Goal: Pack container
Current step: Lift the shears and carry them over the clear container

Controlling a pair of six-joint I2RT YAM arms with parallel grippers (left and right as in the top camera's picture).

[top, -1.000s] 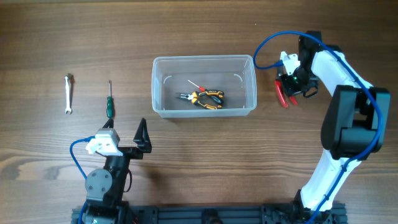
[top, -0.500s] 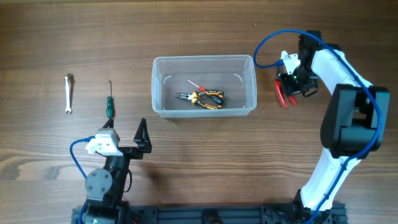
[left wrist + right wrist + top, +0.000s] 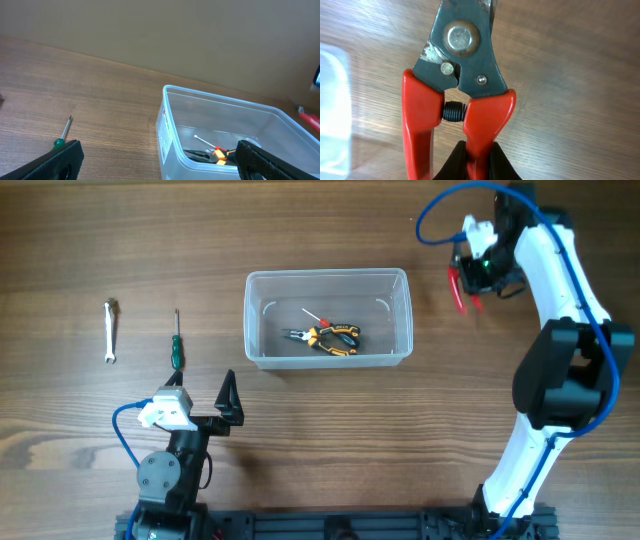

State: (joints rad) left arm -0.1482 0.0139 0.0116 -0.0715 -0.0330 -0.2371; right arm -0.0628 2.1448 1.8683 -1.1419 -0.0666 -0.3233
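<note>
Right end effector (image 3: 475, 159) clenched on one red cutter (image 3: 457, 75); left end effector (image 3: 160, 162) released; one container (image 3: 328, 276).

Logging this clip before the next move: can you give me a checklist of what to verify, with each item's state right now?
1. Grasp: right gripper shut on one handle of the red-handled pliers - ok.
2. Pliers above the container - not ok; they are beside its right end.
3. Free floor in the container - ok; orange-handled pliers and a small screwdriver take only the middle.
4. Left gripper out of the path - ok; open, well short of the container.
5. All tools packed - not ok; green-handled screwdriver and wrench lie on the table, left of the container.
</note>
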